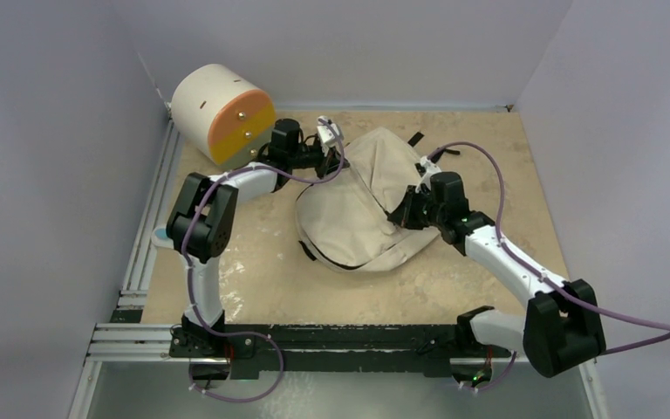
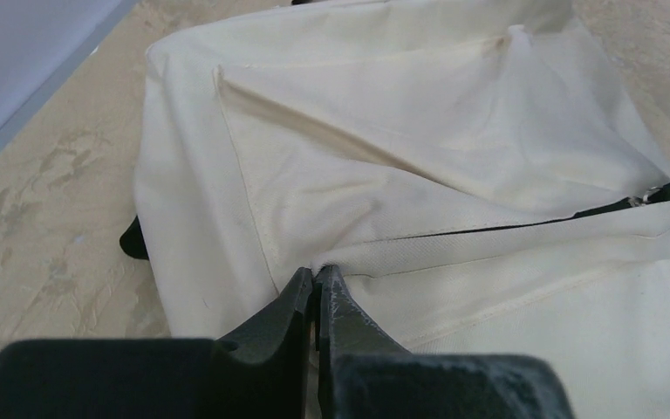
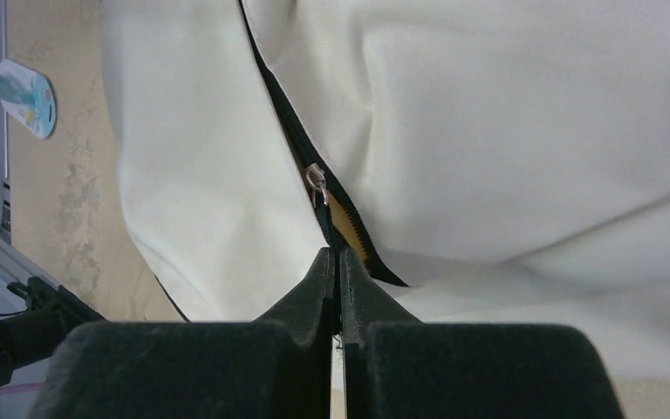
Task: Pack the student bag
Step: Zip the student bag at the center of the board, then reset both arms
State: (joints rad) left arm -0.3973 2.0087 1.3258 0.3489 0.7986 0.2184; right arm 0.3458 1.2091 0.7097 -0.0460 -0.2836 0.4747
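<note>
The student bag [image 1: 358, 205], a cream fabric backpack with black zipper lines, lies flat in the middle of the table. My left gripper [image 1: 342, 161] is at its far left edge. In the left wrist view it [image 2: 317, 275] is shut on a pinched fold of the bag's fabric [image 2: 419, 157]. My right gripper [image 1: 399, 216] is over the bag's right side. In the right wrist view it [image 3: 334, 255] is shut on the black pull below the silver zipper slider [image 3: 316, 179]. The zipper [image 3: 349, 223] gapes a little beside the slider, showing tan inside.
A cream cylindrical drawer unit with an orange front [image 1: 222, 113] stands at the back left, close behind the left arm. A small light blue item [image 1: 161, 236] lies at the table's left edge, also seen in the right wrist view [image 3: 24, 96]. Metal rails [image 1: 140, 262] border the left side.
</note>
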